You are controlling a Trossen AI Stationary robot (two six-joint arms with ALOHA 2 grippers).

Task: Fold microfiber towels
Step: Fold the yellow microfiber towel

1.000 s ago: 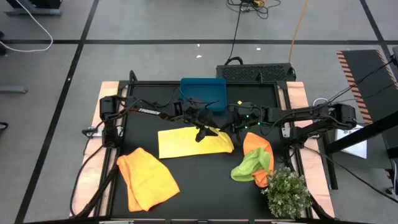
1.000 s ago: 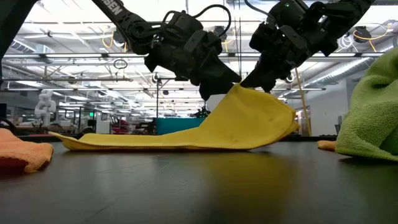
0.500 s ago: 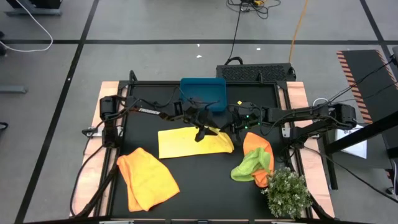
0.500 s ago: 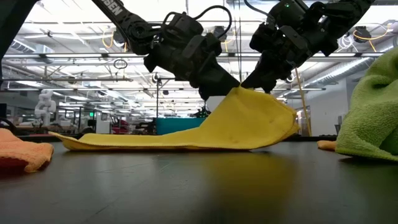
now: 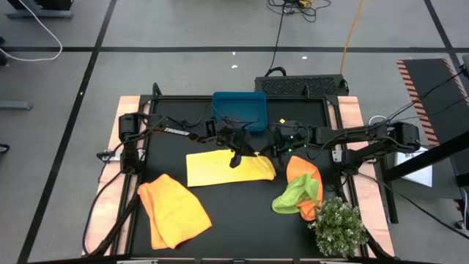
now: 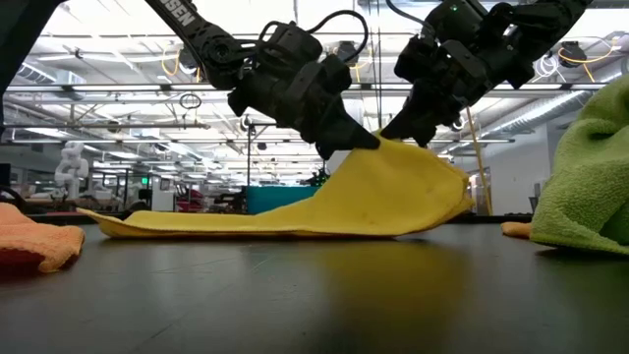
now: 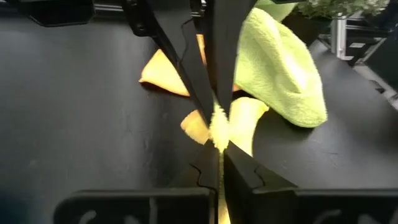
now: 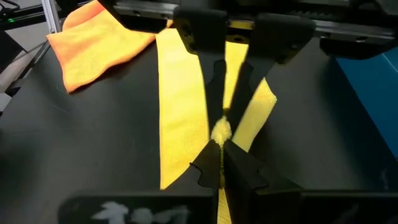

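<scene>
The pale yellow towel (image 5: 223, 169) lies mid-table, its left part flat (image 6: 177, 224) and its right part raised into a peak (image 6: 393, 182). My left gripper (image 6: 356, 141) and my right gripper (image 6: 395, 130) meet at that peak, both shut on the cloth. An orange towel (image 5: 174, 210) lies folded at the near left. A lime green towel (image 5: 294, 194) rests on another orange towel (image 5: 300, 170) at the right. My left gripper pinches the yellow towel's raised far edge (image 7: 219, 127) between its two fingers, slanting down from the left. The cloth below it slopes down to the table; one layer or several, I cannot tell. My right gripper pinches the same raised edge (image 8: 221, 132) between its two fingers, right beside the left gripper's fingers, slanting down from the right. The towel's right end (image 6: 447, 197) hangs below it in a curve and reaches the table.
A teal tray (image 5: 239, 108) stands at the far edge behind the grippers. A bushy green plant (image 5: 339, 226) stands at the near right corner. Bare black table top lies between the yellow towel and the near edge.
My left gripper has shut on the yellow towel's raised edge next to my right gripper. The towel keeps its shape, and my right gripper has stayed still.
</scene>
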